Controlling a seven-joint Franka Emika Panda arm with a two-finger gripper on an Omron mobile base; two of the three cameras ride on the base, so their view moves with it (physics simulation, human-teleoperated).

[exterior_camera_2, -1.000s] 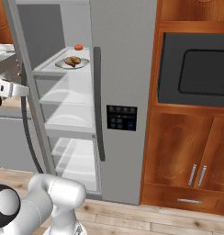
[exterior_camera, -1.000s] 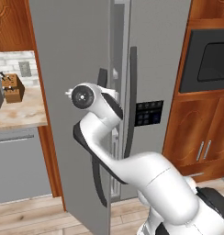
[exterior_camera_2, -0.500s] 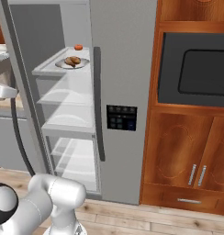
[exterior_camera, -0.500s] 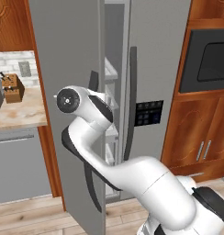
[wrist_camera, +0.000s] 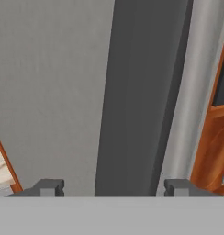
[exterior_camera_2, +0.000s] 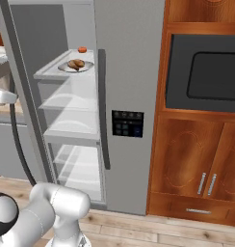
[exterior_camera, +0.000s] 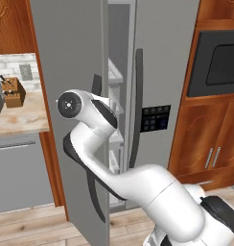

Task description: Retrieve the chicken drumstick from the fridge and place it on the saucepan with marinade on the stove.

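The fridge (exterior_camera_2: pixel 131 72) stands with its left door (exterior_camera: pixel 66 57) swung open. On the top shelf a grey plate (exterior_camera_2: pixel 88 66) carries the golden-brown chicken drumstick (exterior_camera_2: pixel 77 63). My gripper (wrist_camera: pixel 114 187) is open, and the door's long dark handle (wrist_camera: pixel 141 92) runs between its two widely spread fingertips (wrist_camera: pixel 52 187). From the right base view my hand (exterior_camera_2: pixel 4 96) sits at the far left edge, beside that curved handle (exterior_camera_2: pixel 16 140). In the left base view the arm's wrist (exterior_camera: pixel 71 103) covers the hand. The saucepan and the stove are out of view.
A small red-orange round item (exterior_camera_2: pixel 82 49) sits behind the plate. Clear shelves (exterior_camera_2: pixel 73 130) lie below. A dark wall oven (exterior_camera_2: pixel 206 72) and wooden cabinets (exterior_camera_2: pixel 196 169) stand right of the fridge. Left of the door, a stone counter (exterior_camera: pixel 18 120) holds a knife block (exterior_camera: pixel 13 91).
The left door has swung further open with my hand moving left along with it. The jaws have spread apart from their earlier hold on the handle.
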